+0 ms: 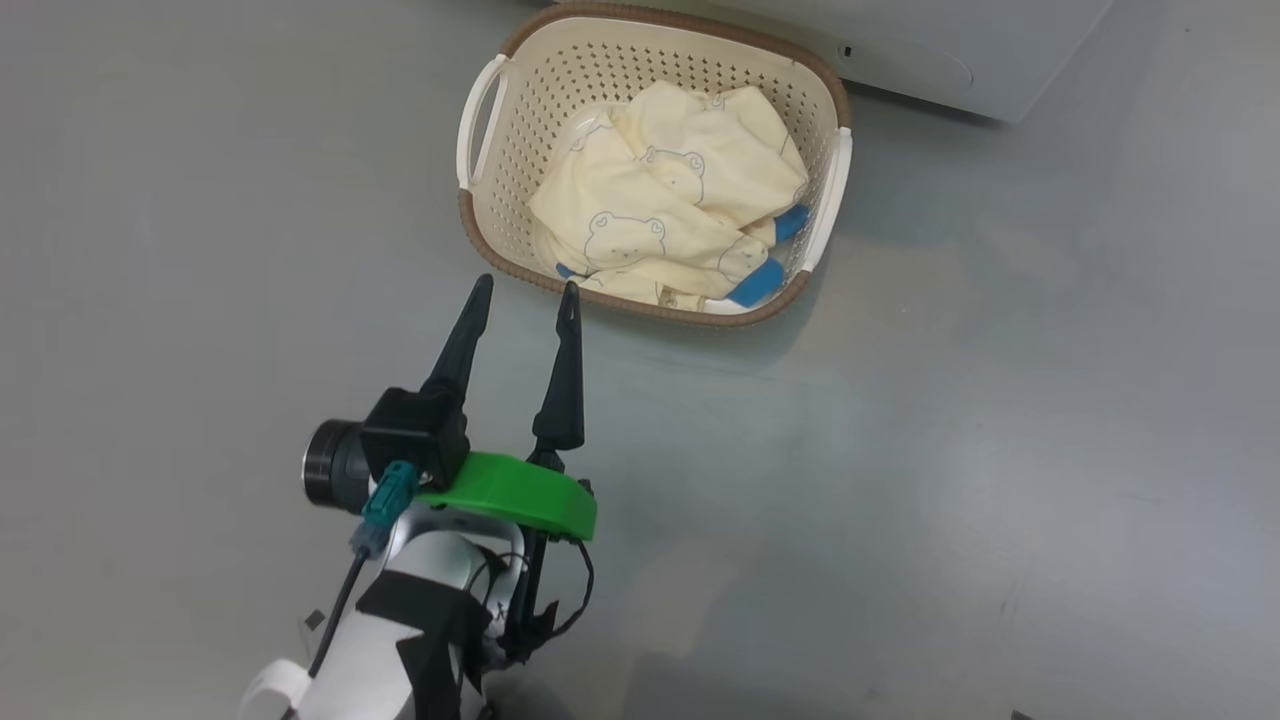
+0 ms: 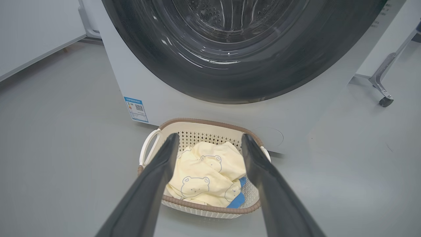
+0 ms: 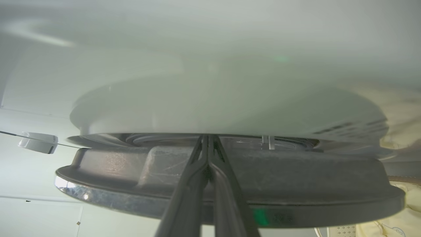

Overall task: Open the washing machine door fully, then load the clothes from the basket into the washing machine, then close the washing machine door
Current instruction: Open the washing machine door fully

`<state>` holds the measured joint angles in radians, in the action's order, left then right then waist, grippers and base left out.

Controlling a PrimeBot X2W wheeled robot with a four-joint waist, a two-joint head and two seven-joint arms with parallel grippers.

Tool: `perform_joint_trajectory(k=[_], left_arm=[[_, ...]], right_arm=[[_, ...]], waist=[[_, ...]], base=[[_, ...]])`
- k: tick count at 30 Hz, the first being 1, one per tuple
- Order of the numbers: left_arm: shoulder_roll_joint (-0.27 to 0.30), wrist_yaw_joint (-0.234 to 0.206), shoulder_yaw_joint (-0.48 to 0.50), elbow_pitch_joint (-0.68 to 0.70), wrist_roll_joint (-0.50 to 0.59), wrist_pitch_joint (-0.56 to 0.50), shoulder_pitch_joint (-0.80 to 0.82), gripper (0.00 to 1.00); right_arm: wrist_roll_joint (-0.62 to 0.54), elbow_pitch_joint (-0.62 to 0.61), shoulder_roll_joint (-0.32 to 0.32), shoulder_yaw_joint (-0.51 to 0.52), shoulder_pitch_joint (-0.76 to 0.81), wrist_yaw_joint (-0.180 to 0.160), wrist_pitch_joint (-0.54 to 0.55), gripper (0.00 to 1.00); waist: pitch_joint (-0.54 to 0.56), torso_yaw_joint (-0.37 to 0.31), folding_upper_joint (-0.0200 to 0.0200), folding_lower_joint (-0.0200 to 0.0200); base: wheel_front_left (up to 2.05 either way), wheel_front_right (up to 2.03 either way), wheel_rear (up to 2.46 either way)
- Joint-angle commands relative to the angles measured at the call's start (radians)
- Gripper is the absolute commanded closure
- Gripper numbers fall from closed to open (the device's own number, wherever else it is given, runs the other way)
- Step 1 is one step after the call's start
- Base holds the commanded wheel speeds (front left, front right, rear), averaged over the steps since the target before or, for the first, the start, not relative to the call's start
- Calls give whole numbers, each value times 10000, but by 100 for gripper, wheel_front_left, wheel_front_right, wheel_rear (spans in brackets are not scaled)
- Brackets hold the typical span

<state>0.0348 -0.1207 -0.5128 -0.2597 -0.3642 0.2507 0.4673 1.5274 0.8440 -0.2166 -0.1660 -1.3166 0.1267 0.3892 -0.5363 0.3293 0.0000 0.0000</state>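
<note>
Clothes (image 1: 660, 200), bear-print fabric, crumpled in perforated basket (image 1: 520, 180) before washing machine (image 2: 197, 108).
Left gripper (image 1: 527, 285) wide, empty, near basket rim; right wrist view adds right gripper (image 3: 206, 138), fingers together, at washing machine door (image 3: 296, 184) dark rim.

The grey floor (image 1: 1000, 450) is carrying everything I am working over, its smooth surface giving off dull, patchy reflections. The basket (image 1: 520, 150) is sitting flat on it, brown rim up. Just behind the basket, the washing machine (image 1: 930, 50) is standing on the same floor, its white base close to the basket's far rim; I cannot tell whether they are touching. Further right in my left wrist view, a metal leg's small black caster (image 2: 385, 101) is resting on the floor, well apart from the basket.
</note>
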Motion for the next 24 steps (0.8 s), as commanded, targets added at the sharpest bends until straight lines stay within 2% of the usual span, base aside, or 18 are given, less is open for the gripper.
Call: perform_joint_trajectory(k=[1,7,14,24], left_arm=[[154,-48,270,322,-89,111,163,0],[154,-67,221,353,-115,111,205,0],[154,-101,205,358,-160,111,203,0],[154,-96,261,340,-136,111,138,0]], right_arm=[[110,-259,284,36,-467,40,102,100],[377,236,331,259,-771,40,233,100],[526,594,422,153,-843,40,926,100],[487,709,416,29,-564,40,1292,100]], waist=[[-11,18,0,0],[-103,122,0,0],[-110,167,0,0],[56,110,0,0]], base=[[0,0,0],[0,0,0],[0,0,0],[0,0,0]])
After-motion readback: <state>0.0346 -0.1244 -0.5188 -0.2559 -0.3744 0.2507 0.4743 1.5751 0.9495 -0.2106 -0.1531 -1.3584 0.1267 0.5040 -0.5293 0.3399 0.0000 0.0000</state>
